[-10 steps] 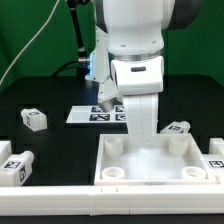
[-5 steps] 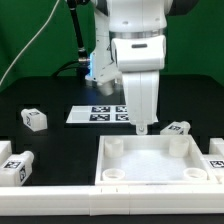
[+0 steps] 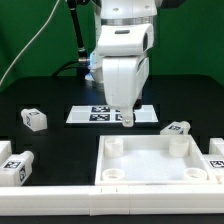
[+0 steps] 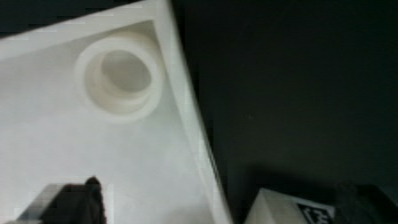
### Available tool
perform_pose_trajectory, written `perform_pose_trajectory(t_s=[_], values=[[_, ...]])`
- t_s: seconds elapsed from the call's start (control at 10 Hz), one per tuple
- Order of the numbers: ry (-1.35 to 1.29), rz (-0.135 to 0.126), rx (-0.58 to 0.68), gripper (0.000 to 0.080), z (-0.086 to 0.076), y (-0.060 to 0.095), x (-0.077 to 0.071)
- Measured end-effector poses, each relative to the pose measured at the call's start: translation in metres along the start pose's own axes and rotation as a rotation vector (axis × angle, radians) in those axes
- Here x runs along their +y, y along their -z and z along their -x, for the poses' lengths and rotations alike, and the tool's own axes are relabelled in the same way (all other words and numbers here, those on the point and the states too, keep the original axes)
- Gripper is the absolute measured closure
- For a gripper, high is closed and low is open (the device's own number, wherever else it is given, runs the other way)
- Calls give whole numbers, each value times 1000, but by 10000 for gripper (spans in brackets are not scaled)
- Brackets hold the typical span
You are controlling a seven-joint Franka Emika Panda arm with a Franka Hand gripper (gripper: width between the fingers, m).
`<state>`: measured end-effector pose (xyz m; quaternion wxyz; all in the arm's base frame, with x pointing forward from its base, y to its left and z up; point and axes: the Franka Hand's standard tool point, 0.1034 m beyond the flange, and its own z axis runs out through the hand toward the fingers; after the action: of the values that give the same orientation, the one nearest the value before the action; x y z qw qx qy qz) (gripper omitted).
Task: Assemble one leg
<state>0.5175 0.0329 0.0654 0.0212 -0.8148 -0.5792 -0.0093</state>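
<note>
The gripper (image 3: 127, 121) has come up out of the tray (image 3: 150, 160) and swung back toward the exterior view's left. A second ago its tips were down inside the tray near the back wall, and half a second ago they were just above that wall. Now they hang at the centre of the frame, over the near edge of the marker board (image 3: 90, 114) on the black table (image 3: 60, 140). It brings nothing with it, since no part shows between or under the tips. From this side the fingers read as one narrow white end, but the wrist view shows two dark fingers well apart, so the jaws stand wide open. The leg (image 3: 178, 129) nearest the arm lies on the table at the right middle of the frame, just beside the tray's back right corner and untouched; the tagged white piece in the wrist view is probably the same one. A second leg (image 3: 34, 119) sits at the left middle and a third leg (image 3: 14, 165) at the lower left, both well apart from the arm. The one socket (image 4: 121, 72) seen close up is bare. I judge that no leg is seated yet and the arm is leaving the tray to fetch one
</note>
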Motion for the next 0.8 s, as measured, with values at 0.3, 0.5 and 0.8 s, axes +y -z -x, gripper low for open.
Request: perform_pose_trajectory(t_s=[0.3, 0.5, 0.8], values=[[-192, -1, 1, 150, -1, -1, -1], [-471, -2, 6, 150, -11, -3, -7], [-768, -8, 12, 150, -36, -1, -12]])
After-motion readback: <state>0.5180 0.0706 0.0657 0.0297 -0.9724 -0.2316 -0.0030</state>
